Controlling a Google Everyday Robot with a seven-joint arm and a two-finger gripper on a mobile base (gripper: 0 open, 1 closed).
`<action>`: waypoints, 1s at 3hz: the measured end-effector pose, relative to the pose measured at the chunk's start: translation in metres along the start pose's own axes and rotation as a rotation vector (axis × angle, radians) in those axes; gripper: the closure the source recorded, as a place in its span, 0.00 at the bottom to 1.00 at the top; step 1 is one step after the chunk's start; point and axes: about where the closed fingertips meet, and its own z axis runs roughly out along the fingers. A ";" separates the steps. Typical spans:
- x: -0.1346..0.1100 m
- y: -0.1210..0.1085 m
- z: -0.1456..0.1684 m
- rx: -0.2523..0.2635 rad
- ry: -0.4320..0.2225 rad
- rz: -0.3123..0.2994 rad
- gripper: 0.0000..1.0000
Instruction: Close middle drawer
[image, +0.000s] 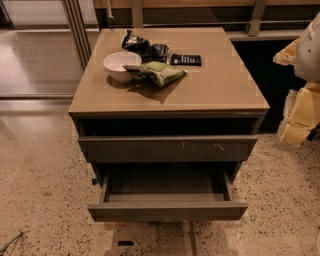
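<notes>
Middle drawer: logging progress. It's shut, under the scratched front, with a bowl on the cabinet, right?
No: the camera view shows the middle drawer pulled open under the scratched front; the bowl is on the cabinet. The hand is at the right edge, apart from it.

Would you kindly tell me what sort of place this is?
Likely an office break area or kitchenette: a drawer cabinet, its middle drawer open, a white bowl and green snack bag on top, speckled terrazzo floor. The gripper sits at the right edge.
</notes>
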 end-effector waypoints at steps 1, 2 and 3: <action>0.000 0.000 0.000 0.000 0.000 0.000 0.00; 0.000 0.002 0.005 0.001 -0.011 -0.003 0.16; -0.002 0.020 0.044 -0.028 -0.071 0.011 0.40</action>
